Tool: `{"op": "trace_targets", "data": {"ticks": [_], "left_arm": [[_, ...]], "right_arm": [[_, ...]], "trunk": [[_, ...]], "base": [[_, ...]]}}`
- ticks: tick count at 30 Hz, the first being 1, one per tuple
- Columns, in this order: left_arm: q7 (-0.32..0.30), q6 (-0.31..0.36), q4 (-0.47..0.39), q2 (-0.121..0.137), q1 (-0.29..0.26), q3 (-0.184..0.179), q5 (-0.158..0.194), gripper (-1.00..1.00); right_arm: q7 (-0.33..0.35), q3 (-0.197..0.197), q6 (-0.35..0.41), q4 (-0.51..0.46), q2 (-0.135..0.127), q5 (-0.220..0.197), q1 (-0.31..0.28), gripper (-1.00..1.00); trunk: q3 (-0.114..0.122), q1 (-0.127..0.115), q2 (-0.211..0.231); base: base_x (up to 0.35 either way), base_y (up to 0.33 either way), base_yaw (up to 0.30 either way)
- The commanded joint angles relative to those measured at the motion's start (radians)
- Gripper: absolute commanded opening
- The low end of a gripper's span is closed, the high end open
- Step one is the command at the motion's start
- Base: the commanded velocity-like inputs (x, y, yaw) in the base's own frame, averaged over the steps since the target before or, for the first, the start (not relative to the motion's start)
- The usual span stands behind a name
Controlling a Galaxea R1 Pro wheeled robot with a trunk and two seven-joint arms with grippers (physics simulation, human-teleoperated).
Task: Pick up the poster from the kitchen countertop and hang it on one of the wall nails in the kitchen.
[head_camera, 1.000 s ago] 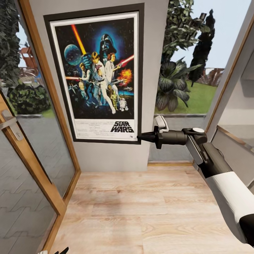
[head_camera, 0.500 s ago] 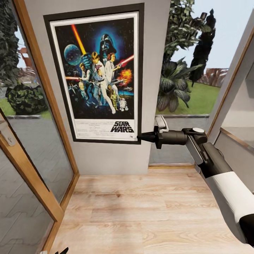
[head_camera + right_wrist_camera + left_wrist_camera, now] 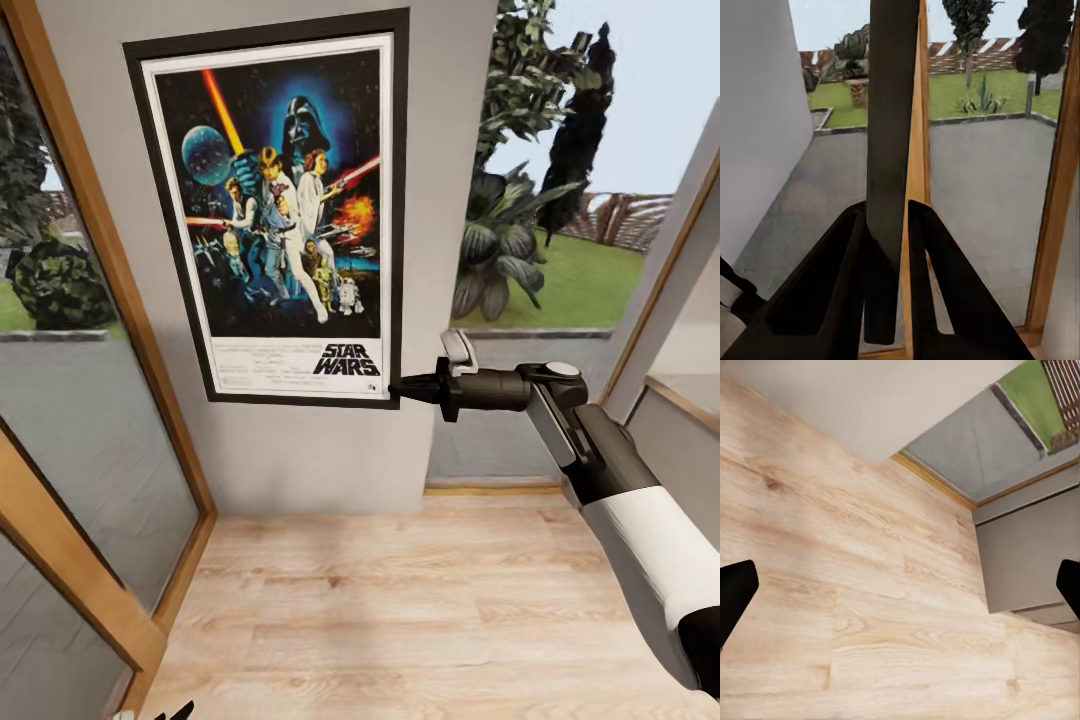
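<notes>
The poster [image 3: 272,205] is upright in front of the grey wall [image 3: 320,445], held off the wooden floor [image 3: 400,600]. The right pincer [image 3: 398,388] is clamped on the lower right corner of the black frame. In the right wrist view the 2 fingers [image 3: 945,292] are closed on the frame edge [image 3: 891,150], 1 on each face.

**Handling (judgement)**
- Stiffness: the frame reads as a rigid, flat panel. It should not sag or fold.
- Weight: probably light for its area, but the grip sits at 1 corner, far from the centre. Expect a strong turning load at the pincer.
- Slip: the frame edge is thin and smooth. The panel may pivot between the fingers if moved fast.
- Fragility: the corners and the printed face are the parts most exposed to a knock against the wall.
- Hold point: a grip on the frame edge is correct. A point higher along the right edge would give better balance than the corner.

**Left arm**
The left pincer [image 3: 900,585] points down at the floor. Its fingertips sit wide apart at the edges of the left wrist view, with nothing between them.

**Change from the earlier frames**
- The poster and the right arm keep the same place in the head view.
- The wall, the door frame [image 3: 70,590] and the garden outside have shifted. The door handle seen 1 s ago at the left edge is gone. The camera has moved forward, carrying poster and arm with it.
</notes>
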Motion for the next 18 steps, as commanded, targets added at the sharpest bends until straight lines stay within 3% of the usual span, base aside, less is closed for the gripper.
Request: {"op": "trace_targets", "data": {"ticks": [1,18], "left_arm": [[-0.001,-0.006,0.000,0.000,-0.001,-0.008,0.007,1.00],[-0.001,-0.006,0.000,0.000,-0.001,-0.008,0.007,1.00]], "right_arm": [[0.001,0.002,0.013,0.000,-0.001,-0.010,-0.001,-1.00],[0.001,0.002,0.013,0.000,-0.001,-0.010,-0.001,-1.00]], "trunk": [[-0.002,0.001,-0.002],[-0.002,0.001,-0.002]], "base": [[0.335,0.000,0.000],[0.336,0.000,0.000]]}}
